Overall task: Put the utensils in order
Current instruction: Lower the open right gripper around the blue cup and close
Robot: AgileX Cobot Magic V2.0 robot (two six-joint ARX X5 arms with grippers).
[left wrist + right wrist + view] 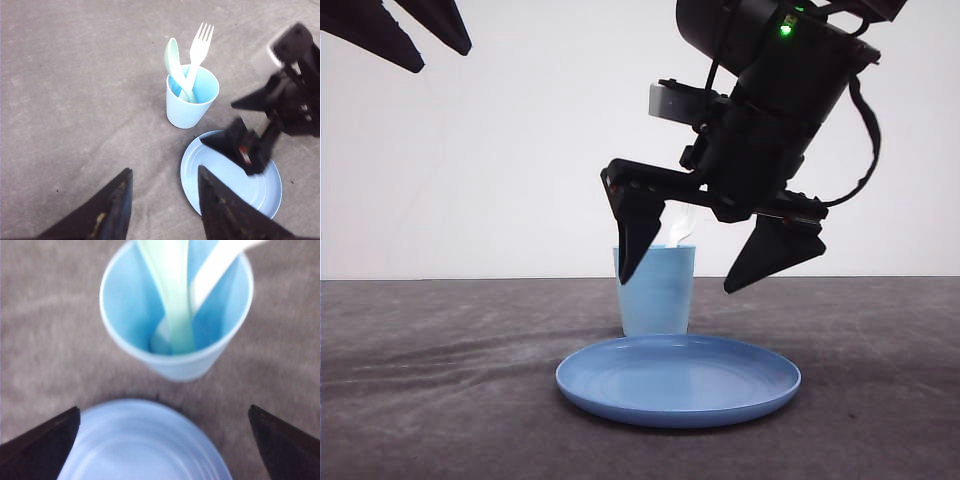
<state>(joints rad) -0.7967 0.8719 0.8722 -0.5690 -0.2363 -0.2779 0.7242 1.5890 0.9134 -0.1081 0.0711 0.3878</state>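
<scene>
A mint-green spoon [172,60] and a white fork [200,42] stand crossed in a light blue cup [192,107], heads up. From the front, the cup [655,295] stands behind the blue plate [678,380], and a pale utensil tip [680,225] pokes out above its rim. My right gripper [678,285] hangs open and empty above the plate, just in front of the cup. Its wrist view looks down into the cup [125,305] at the spoon [170,290] and fork [215,270], with its jaws [164,410] wide apart. My left gripper [164,170] is open, high up and empty.
The round blue plate [210,170] lies empty on the grey table [440,370], close to the cup. A white wall stands behind the table. My left gripper [444,60] sits high at the far left, and the right gripper [217,124] reaches over the plate.
</scene>
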